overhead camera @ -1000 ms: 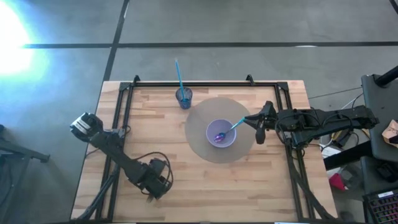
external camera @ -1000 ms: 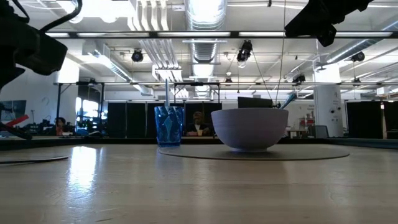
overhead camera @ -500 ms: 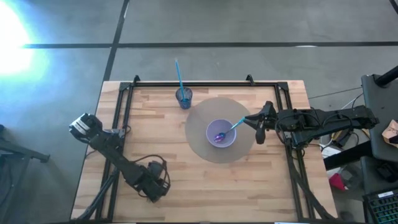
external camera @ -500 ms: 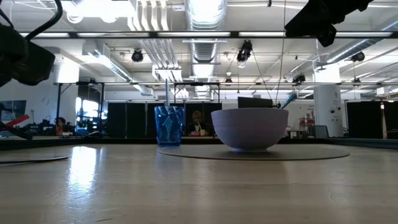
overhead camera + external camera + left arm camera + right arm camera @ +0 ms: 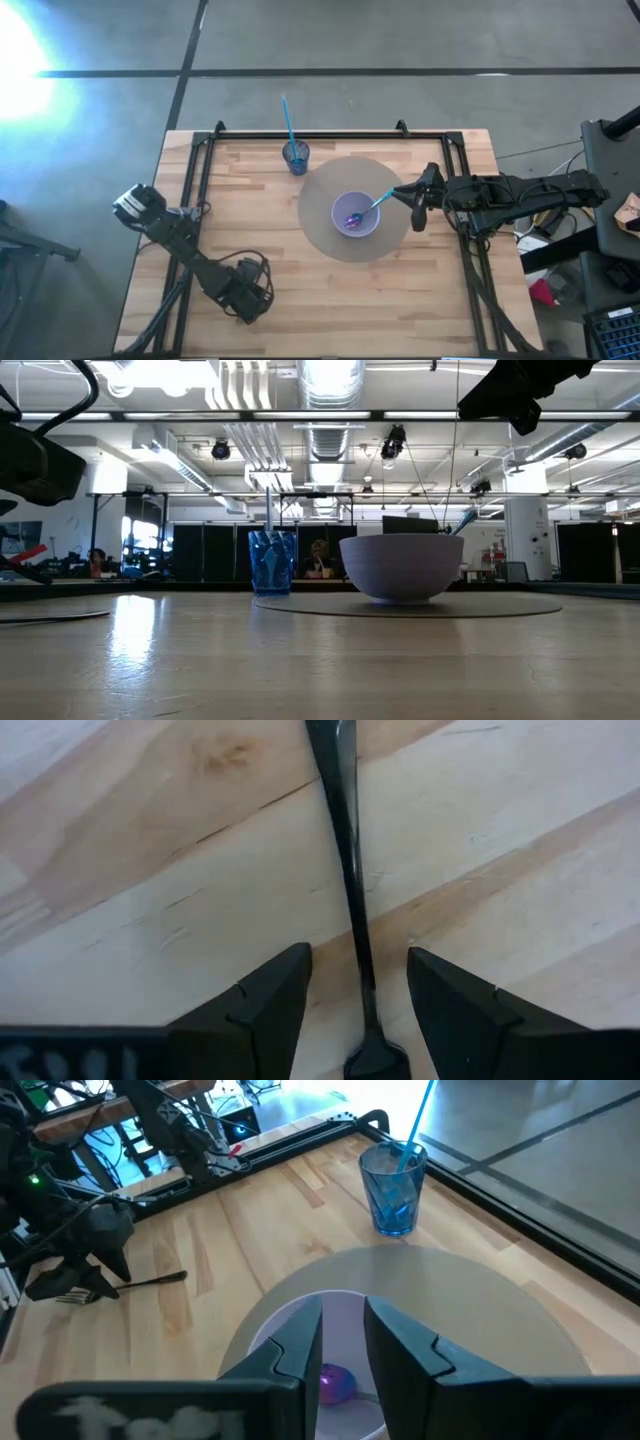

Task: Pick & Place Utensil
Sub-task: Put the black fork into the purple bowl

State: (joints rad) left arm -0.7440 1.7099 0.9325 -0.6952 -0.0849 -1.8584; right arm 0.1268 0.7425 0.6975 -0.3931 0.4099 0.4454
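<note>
Left tool is open, low over the table near its front-left, straddling a black fork that lies flat on the wood; the handle runs between the fingers, neither touching yet. Step in hand looks like the grab. Drop straight down, keep the handle centred, close only once the tips reach the wood (thin flat metal will likely skate if pinched high).

Right tool hangs beside the lavender bowl with a narrow gap, gripping nothing I can see. A purple spoon sits in the bowl; the blue cup is beyond.
</note>
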